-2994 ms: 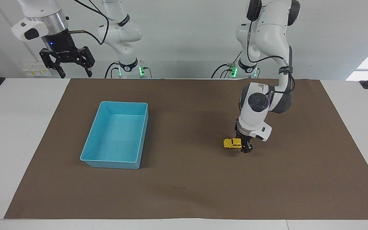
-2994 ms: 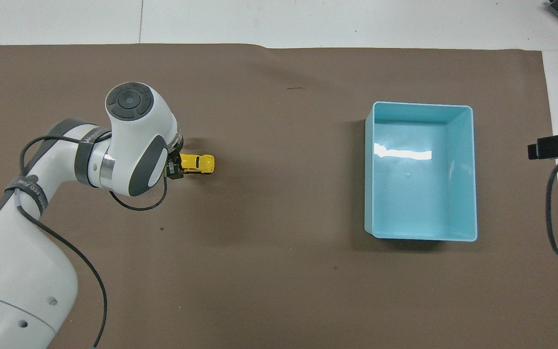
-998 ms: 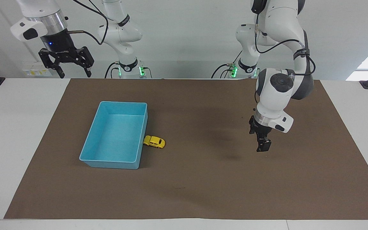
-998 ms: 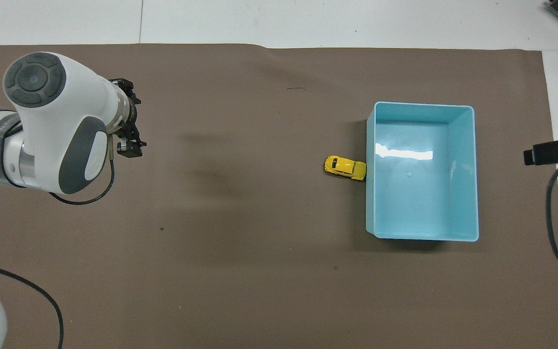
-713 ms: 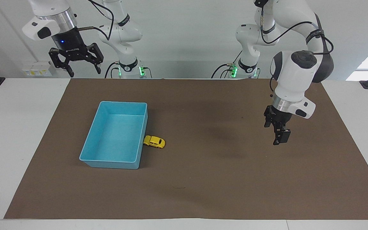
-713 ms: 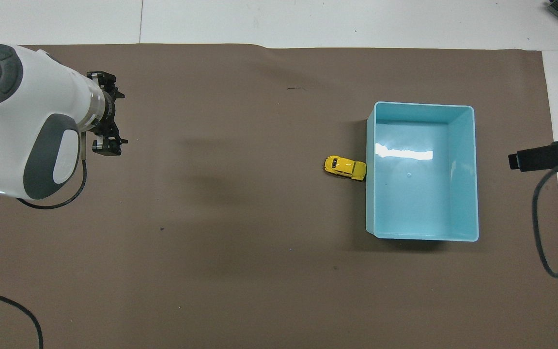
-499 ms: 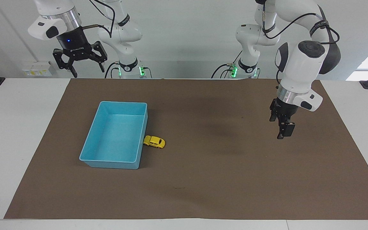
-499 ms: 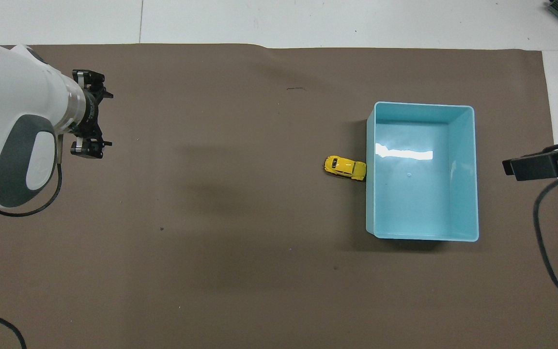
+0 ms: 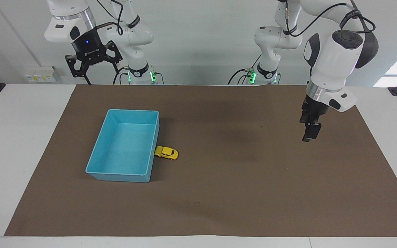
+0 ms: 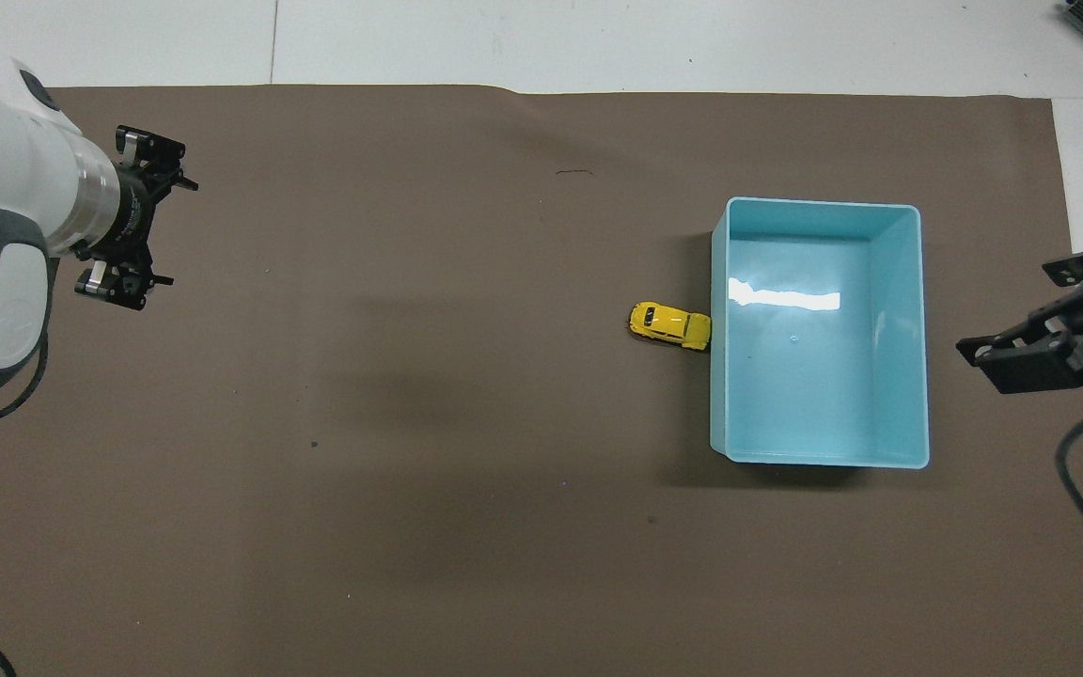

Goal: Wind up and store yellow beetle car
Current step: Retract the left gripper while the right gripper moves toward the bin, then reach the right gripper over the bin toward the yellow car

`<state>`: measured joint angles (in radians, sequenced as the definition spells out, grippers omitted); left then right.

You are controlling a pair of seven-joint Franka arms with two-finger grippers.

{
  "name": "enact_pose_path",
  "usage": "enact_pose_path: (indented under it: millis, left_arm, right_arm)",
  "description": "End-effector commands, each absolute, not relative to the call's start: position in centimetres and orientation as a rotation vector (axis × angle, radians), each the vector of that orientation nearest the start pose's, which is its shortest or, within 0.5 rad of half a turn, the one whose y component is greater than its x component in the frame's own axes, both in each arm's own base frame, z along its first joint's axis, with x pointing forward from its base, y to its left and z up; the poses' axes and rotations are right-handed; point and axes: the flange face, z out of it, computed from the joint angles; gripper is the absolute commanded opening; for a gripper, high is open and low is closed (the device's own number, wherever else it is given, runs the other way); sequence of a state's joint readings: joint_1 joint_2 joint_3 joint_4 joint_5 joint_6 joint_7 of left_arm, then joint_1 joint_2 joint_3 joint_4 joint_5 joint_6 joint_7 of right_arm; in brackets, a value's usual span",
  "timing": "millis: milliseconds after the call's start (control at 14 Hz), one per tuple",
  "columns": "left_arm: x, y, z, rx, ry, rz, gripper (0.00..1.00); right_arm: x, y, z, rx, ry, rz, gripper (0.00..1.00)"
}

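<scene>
So the left gripper [image 10: 124, 222], fingers apart and empty, has pulled up and away toward its own end of the surface [image 9: 219, 193], the one yellow beetle car [image 9: 166, 153] has rolled up against the single light blue bin [image 9: 122, 174], not inside yet, and the right gripper [image 9: 93, 70], fingers spread, is drifting over.
</scene>
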<state>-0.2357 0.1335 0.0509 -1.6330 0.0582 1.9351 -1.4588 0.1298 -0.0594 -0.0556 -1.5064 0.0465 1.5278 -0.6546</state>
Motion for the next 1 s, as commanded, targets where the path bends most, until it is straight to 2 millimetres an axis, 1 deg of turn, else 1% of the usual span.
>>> enact_pose_path:
  millis: [0, 71, 143, 285, 356, 499, 570, 642, 713, 855, 927]
  left_arm:
    - [61.0, -10.2, 56.1, -2.592, -1.856, -0.24, 1.0]
    - [60.7, -9.8, 56.1, -2.591, -1.831, -0.218, 1.0]
    - [60.3, -9.7, 56.3, -2.625, -1.744, -0.187, 1.0]
    - [59.7, -9.3, 56.8, -2.736, -1.51, -0.148, 1.0]
    - [59.8, -8.5, 57.0, -2.785, -1.414, -0.147, 1.0]
    - [59.8, -8.0, 57.0, -2.85, -1.267, -0.144, 1.0]
    - [59.8, -8.0, 57.0, -2.888, -1.169, -0.143, 1.0]
    - [59.9, -7.6, 57.0, -2.924, -1.068, -0.143, 1.0]
    - [60.0, -7.1, 57.0, -2.952, -0.987, -0.139, 1.0]
    - [60.1, -6.8, 57.0, -3.02, -0.839, -0.136, 1.0]
    - [60.3, -6.5, 56.8, -3.041, -0.765, -0.126, 1.0]
  right_arm:
    - [52.3, 5.8, 67.4, -2.817, -1.321, -0.126, 1.0]
    - [52.4, 6.6, 67.1, -2.794, -1.374, -0.123, 1.0]
    - [52.5, 7.5, 67.0, -2.769, -1.432, -0.131, 1.0]
    - [52.8, 8.3, 66.6, -2.711, -1.549, -0.133, 1.0]
    - [53.0, 8.9, 66.2, -2.692, -1.582, -0.131, 1.0]
    - [53.5, 9.4, 65.5, -2.658, -1.634, -0.113, 1.0]
    - [54.1, 10.0, 64.6, -2.616, -1.691, -0.092, 1.0]
    - [54.7, 10.2, 63.7, -2.59, -1.725, -0.075, 1.0]
    - [55.2, 10.8, 63.5, -2.573, -1.748, -0.075, 1.0]
    - [56.1, 13.7, 61.5, -2.514, -1.819, -0.03, 1.0]
    - [56.9, 14.3, 60.6, -2.503, -1.825, -0.016, 1.0]
